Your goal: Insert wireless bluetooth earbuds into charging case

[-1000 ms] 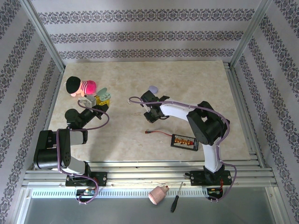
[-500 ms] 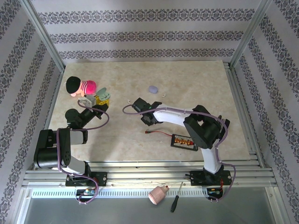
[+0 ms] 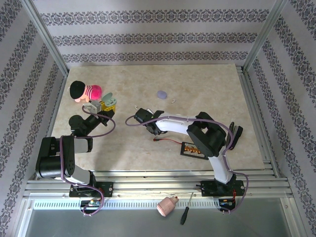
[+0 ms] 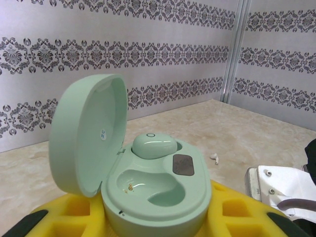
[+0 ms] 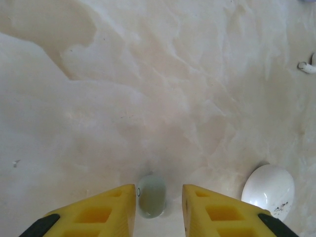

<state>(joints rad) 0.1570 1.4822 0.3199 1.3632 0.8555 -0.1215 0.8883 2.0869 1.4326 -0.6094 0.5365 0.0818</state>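
Case (image 4: 153, 202), pale green, lid up, w/ matching bud (image 4: 153, 145) in far slot.

Pale green case (image 4: 163, 202) stands open, lid upright, with one green bud (image 4: 153, 145) seated in its far slot; a second green bud (image 5: 150, 196) lies on the table (image 5: 148, 98).

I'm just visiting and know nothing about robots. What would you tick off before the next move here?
1. Lid of the green case open: ok.
2. Green case clamped in the left jaws: ok.
3. Near slot empty, with the seated earbud in the far one: ok.
4. Loose earbud lined up between the right jaws: ok.
5. Right jaws closed on the loose earbud: not ok, a gap shows on one side.
6. Loose earbud turned the right way for the near slot: cannot tell.
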